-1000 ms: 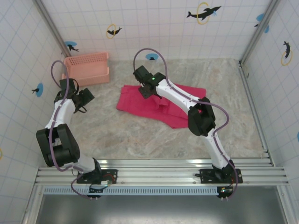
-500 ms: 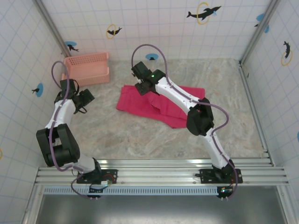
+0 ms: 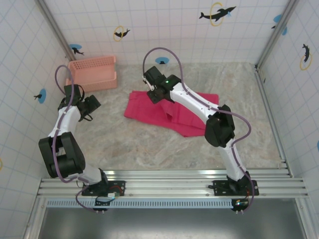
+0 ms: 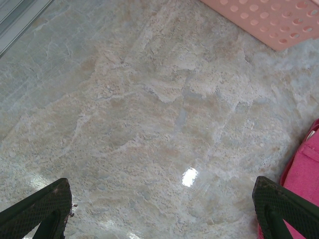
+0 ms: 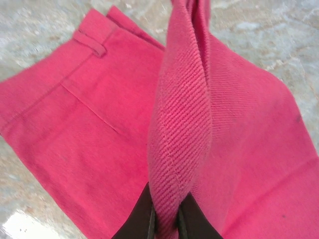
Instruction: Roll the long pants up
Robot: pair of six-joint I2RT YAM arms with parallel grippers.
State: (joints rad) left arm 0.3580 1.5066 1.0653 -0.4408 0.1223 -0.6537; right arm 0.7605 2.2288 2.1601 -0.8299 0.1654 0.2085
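White tiled walls [image 3: 174,30] with dolphin stickers [image 3: 218,13] enclose a pale, stone-patterned worktop [image 3: 149,149]. Long pants [image 3: 144,110] of a pink-red cloth lie on the far middle part of that worktop, spread mostly flat, with one end toward the left and the other reaching to the right. The right arm stretches forward over them, and the right hand [image 3: 153,94] sits at their far left edge. From the right wrist camera, the right hand [image 5: 165,221] is clamped on a fold of the pants [image 5: 99,124]: a ridge of twill cloth is pinched between the two dark fingers [image 5: 142,214] and runs away from them, with the flat waistband part and a belt loop [image 5: 89,44] lying to its left on the worktop. A pink perforated basket [image 3: 93,73] stands at the far left, against the wall. The left hand [image 3: 91,104] hovers near the basket, left of the pants and apart from them. From the left wrist camera, the left hand [image 4: 159,214] has its fingers spread wide with nothing between them, above bare worktop; the basket [image 4: 269,20] is at the upper right and an edge of the pants [image 4: 304,169] is at the right.
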